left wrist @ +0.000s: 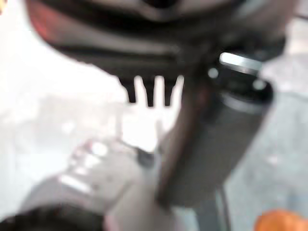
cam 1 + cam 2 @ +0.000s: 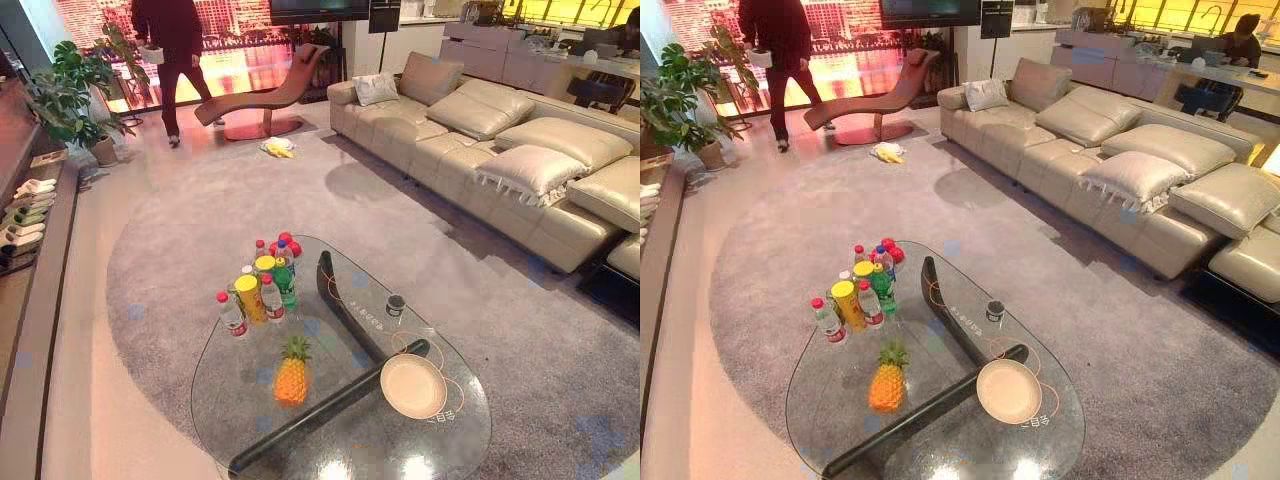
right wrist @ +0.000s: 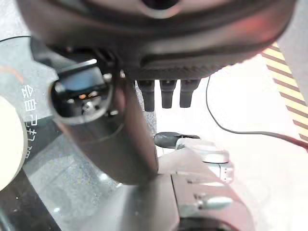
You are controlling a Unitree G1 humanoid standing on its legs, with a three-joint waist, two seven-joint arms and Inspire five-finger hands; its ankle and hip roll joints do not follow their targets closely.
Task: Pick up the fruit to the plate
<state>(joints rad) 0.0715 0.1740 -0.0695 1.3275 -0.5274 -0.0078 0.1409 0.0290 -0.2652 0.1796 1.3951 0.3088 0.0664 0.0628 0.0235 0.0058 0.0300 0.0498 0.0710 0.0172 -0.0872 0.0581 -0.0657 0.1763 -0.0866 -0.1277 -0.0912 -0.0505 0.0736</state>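
A pineapple [image 2: 291,375] lies on its side on the glass coffee table [image 2: 462,440], near its front left. A round cream plate [image 2: 413,385] with nothing on it lies to the pineapple's right, past a dark bar under the glass. My left hand [image 1: 159,38] hangs with straight fingers [image 1: 149,91] and holds nothing. My right hand [image 3: 159,29] is also open, its fingers [image 3: 166,94] relaxed, beside the table's edge with the plate's rim [image 3: 7,139] close by.
Several bottles and a yellow can [image 2: 262,285] cluster behind the pineapple, and a small dark cup [image 2: 395,305] stands behind the plate. A beige sofa [image 2: 520,150] runs along the right. A person [image 2: 170,50] walks at the back by a lounge chair [image 2: 265,95].
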